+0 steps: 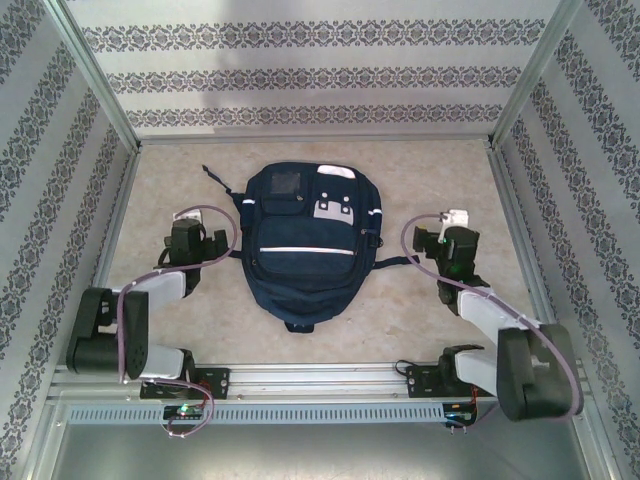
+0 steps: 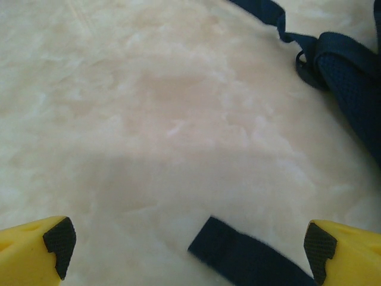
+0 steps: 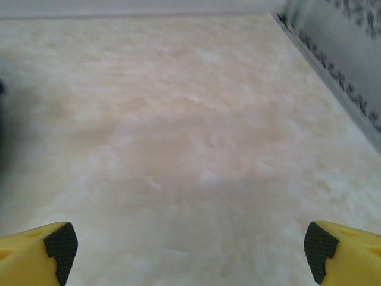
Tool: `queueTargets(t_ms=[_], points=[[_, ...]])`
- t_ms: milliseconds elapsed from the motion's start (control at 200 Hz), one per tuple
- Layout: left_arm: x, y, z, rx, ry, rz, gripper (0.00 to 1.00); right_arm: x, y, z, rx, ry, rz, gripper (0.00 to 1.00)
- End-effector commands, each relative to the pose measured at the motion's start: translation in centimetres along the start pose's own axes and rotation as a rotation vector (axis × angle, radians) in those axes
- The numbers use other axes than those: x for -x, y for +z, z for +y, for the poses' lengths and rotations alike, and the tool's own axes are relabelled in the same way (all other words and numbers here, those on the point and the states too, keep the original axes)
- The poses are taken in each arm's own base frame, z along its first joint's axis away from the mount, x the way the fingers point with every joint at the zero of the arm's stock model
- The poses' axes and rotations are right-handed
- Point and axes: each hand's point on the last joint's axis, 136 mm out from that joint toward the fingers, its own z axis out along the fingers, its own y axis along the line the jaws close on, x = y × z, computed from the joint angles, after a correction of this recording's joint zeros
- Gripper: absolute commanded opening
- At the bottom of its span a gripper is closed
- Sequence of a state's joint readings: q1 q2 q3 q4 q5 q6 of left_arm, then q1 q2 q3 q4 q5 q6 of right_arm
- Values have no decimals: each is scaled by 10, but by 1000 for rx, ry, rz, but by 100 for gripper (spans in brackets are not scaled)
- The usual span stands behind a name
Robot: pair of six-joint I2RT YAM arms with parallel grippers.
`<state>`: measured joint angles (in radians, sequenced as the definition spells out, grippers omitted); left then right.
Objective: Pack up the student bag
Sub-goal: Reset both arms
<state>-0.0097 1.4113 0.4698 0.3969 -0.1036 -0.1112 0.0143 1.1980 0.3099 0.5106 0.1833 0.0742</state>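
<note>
A navy blue fabric backpack (image 1: 305, 240) with white stripes lies flat on the beige tabletop (image 1: 420, 170), flanked by the left claw (image 1: 188, 214) and right claw (image 1: 455, 217), both released.

Beige marbled tabletop (image 1: 420, 190) — patterned grey-white walls (image 1: 300, 75) around.

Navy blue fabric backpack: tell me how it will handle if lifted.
Probably floppy: the navy blue fabric backpack lies flat on the table. Its loose dark straps trail sideways, so it may snag or drag. Unlikely to roll.
</note>
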Motion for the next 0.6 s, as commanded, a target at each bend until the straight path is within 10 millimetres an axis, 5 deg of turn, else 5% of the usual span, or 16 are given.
queueTargets(t_ms=[0,195,340,595], points=[[40,2,-10,-106,19,-217,99,38,-5,-2,87,93,-243,98],[29,9,-31,-240,75,-245,100,27,14,13,209,112,-315,98],[26,10,-34,-240,98,-218,100,28,42,31,150,-13,-133,98],[28,14,-26,-184,72,-212,100,27,42,38,180,-27,-128,98]])
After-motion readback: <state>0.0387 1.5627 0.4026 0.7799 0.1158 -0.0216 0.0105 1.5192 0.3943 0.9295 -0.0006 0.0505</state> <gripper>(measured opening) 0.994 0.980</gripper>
